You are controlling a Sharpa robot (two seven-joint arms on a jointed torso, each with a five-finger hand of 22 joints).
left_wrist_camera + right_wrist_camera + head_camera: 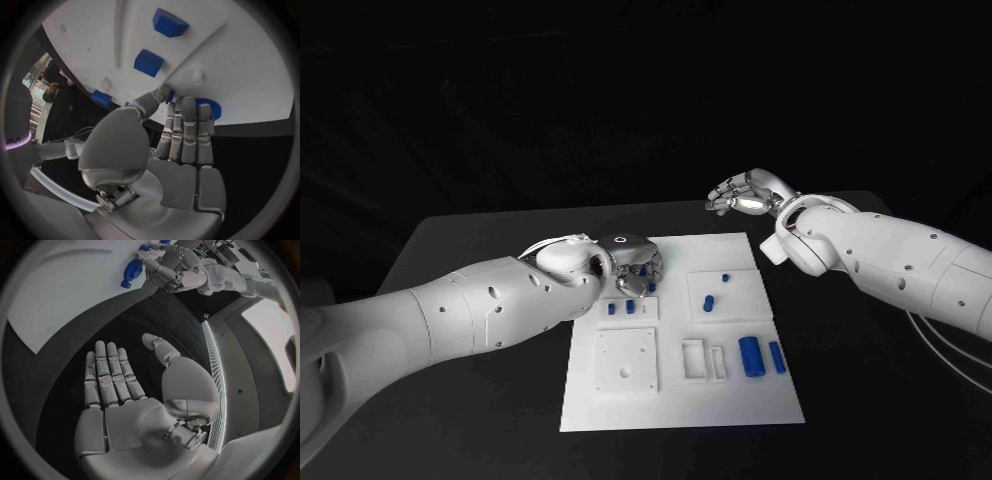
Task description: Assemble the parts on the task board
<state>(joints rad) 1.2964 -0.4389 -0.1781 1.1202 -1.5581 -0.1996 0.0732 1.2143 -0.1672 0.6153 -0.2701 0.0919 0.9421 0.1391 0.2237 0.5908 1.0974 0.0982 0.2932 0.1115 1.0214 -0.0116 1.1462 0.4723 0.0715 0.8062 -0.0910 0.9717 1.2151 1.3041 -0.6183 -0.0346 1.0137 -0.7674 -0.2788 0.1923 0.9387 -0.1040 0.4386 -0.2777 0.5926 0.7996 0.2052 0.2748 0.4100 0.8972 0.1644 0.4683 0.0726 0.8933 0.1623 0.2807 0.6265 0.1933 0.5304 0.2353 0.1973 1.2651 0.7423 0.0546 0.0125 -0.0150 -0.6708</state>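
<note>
Black table [473,235], matte top. White task board [733,400] flat at its middle, long side running away from robot. Table bare around board.

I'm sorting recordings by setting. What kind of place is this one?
Most likely a robotics lab or test bench: a black table against a dark backdrop, bearing a white task board with small blue parts, worked on by the left hand.

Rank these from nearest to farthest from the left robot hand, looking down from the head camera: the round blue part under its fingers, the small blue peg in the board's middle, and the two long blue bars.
1. Round blue part, at the left robot hand, far-left of the task board.
2. Small blue peg, mid-board.
3. Long blue bars, on the right side, toward the near edge.
</note>
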